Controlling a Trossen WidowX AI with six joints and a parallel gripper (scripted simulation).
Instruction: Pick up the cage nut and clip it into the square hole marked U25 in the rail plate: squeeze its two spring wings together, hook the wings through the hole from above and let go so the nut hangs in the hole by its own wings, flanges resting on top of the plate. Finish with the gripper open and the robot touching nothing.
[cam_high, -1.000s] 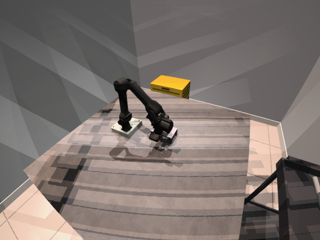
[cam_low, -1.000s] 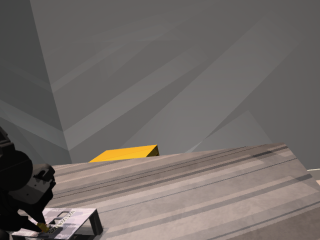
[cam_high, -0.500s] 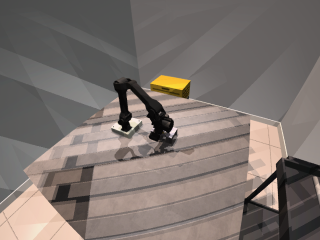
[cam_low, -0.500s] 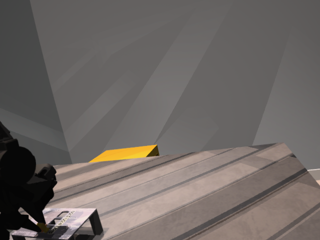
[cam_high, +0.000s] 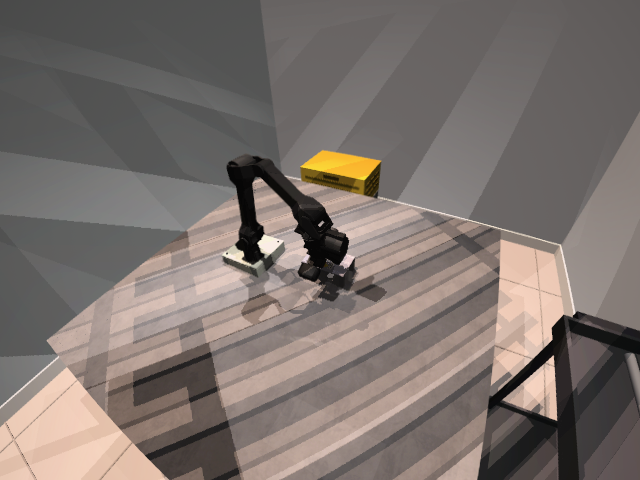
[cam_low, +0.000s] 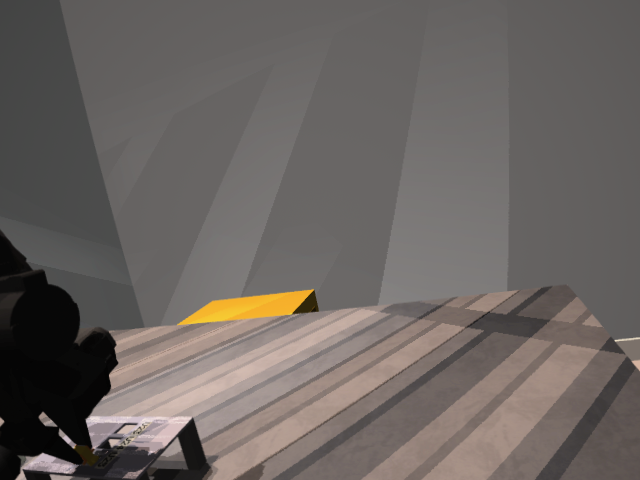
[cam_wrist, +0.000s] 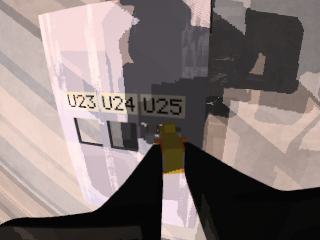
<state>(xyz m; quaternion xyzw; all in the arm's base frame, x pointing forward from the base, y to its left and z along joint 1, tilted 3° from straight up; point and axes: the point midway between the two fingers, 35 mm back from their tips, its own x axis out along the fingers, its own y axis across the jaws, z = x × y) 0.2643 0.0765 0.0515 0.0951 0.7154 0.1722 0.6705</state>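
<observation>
We have the claw (cam_high: 319, 272) (cam_low: 85, 450) (cam_wrist: 171, 150) nearly closed, gripping the yellow cage nut (cam_low: 86, 455) (cam_wrist: 172, 152) at the U25 hole of the rail plate (cam_high: 347, 264) (cam_low: 173, 426) (cam_wrist: 107, 172) on the desk (cam_high: 361, 372) (cam_low: 330, 387) (cam_wrist: 22, 135).

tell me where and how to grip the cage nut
Best by its two opposite sides, fingers coming down from above, as the gripper holds the nut now: its body is narrow and blocky, and the plate lies beneath.
</observation>
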